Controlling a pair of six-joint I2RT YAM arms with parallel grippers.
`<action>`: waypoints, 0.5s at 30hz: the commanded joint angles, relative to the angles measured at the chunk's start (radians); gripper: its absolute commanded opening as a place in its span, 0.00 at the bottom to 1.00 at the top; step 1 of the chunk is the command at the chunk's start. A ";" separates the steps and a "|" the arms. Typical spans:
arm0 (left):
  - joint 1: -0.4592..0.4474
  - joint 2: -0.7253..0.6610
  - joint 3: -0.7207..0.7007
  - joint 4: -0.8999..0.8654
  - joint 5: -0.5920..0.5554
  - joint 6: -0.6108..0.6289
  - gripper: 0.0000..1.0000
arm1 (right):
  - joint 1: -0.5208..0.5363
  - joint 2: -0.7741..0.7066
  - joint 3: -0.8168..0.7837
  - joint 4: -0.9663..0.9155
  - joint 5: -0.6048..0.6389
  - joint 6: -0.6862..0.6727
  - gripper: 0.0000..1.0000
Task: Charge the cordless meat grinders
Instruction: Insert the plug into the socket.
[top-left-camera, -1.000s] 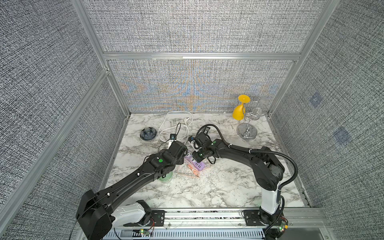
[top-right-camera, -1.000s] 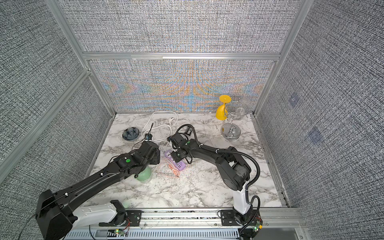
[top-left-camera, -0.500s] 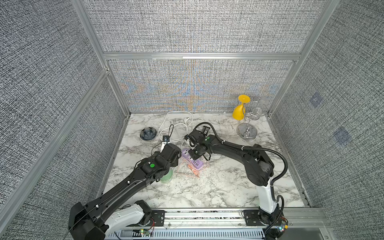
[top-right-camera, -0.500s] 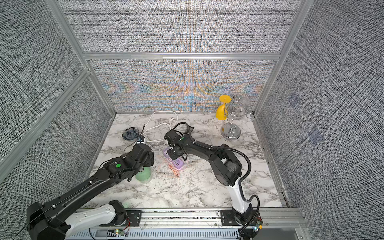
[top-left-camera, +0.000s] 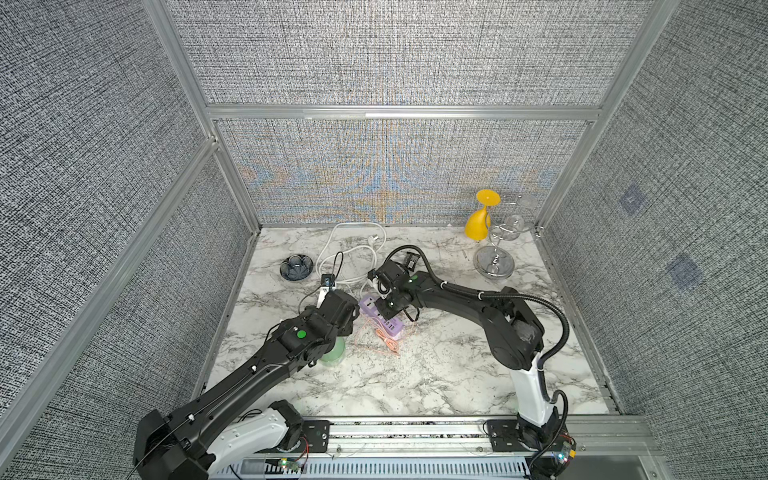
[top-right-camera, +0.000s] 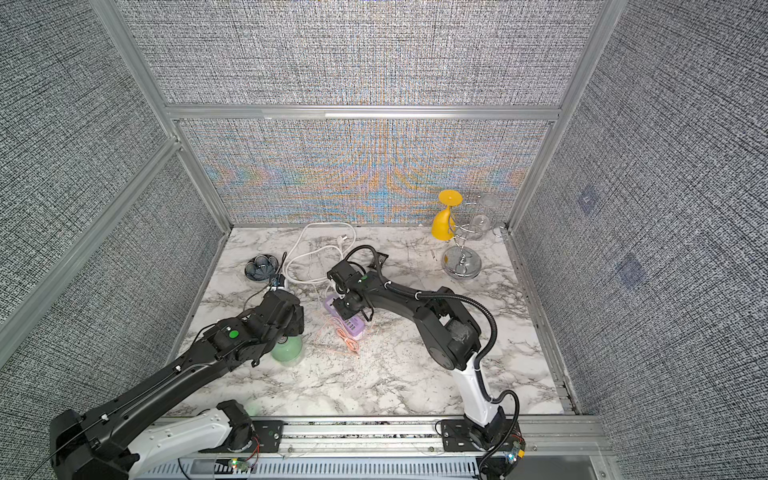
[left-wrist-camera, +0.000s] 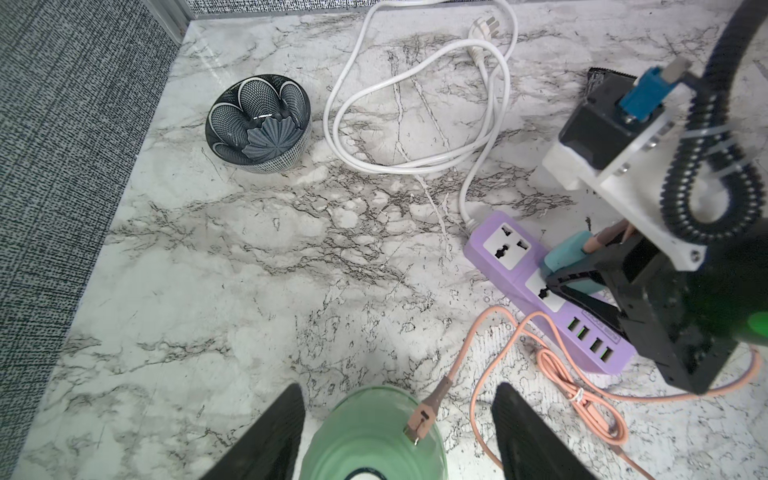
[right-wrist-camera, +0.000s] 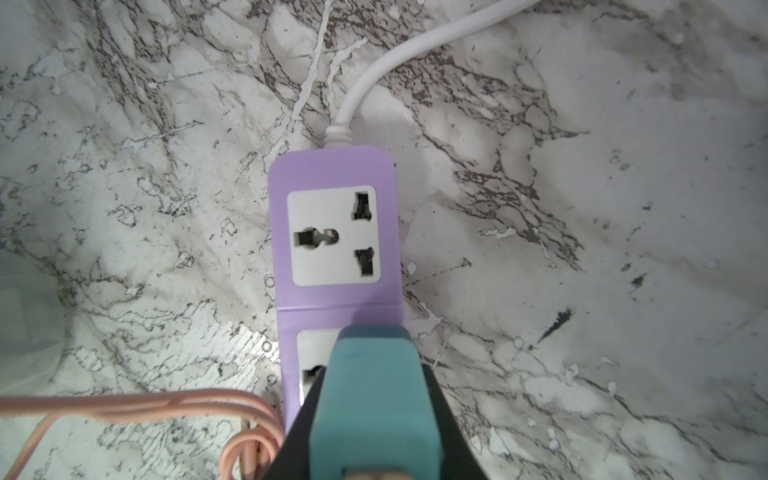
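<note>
while right gripper (right-wrist-camera: 374, 415) clamps teal charger (right-wrist-camera: 370, 365), mint-green grinder (left-wrist-camera: 370, 432) sits between jaws of wide-spread left gripper (left-wrist-camera: 397, 386), gaps both sides.

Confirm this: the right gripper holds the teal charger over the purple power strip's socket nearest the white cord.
Wrong socket. The right gripper holds the teal charger over the second socket of the purple power strip; the end socket by the white cord sits uncovered, as the right wrist view shows.
</note>
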 joint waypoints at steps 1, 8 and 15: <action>0.004 -0.005 0.004 -0.013 -0.012 -0.014 0.73 | -0.004 0.123 0.041 -0.382 0.009 -0.010 0.00; 0.004 -0.019 -0.020 -0.014 -0.004 -0.037 0.73 | -0.006 0.185 0.143 -0.418 -0.014 -0.010 0.00; 0.005 -0.018 -0.018 -0.011 -0.006 -0.035 0.73 | -0.006 0.128 0.086 -0.413 -0.006 -0.006 0.00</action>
